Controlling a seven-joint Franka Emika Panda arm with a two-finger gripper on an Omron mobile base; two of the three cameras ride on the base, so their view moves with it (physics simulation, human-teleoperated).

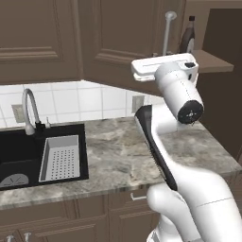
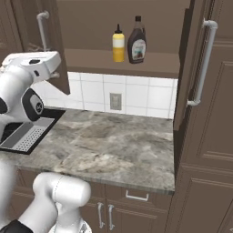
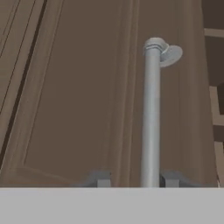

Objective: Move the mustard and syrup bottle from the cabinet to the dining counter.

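1. In the hand view the jaws [image 3: 136, 180] are seen with one tip on each side of a silver bar handle [image 3: 151, 113]; whether the tips press on the bar or stand just clear of it cannot be told.
2. The handle runs straight away from the jaws up the panelled door [image 3: 74, 96] of the cabinet [image 2: 127, 18], and its round mounting foot is seen at the far end.
3. In the right base view the white hand [image 2: 34, 63] is held level at the foot of that same handle [image 2: 43, 29], on the cabinet door that is swung open.
4. Beyond the jaws and to their right, inside the open cabinet, the mustard [image 2: 118, 44] is seen upright on the shelf [image 2: 91, 59].
5. The syrup bottle [image 2: 137, 41] stands upright just beside the mustard, on the side farther from the jaws; the two are near each other, but contact cannot be told.
6. In the left base view the syrup bottle [image 1: 187, 35] is seen past the hand, on the shelf behind the handle [image 1: 167, 33].
7. Below the jaws a marbled table [image 1: 118, 151] is seen, with a black sink [image 1: 28, 156] set in it to their left.
8. A tiled wall [image 2: 132, 95] with an outlet [image 2: 115, 101] is seen farthest back, under the cabinet.
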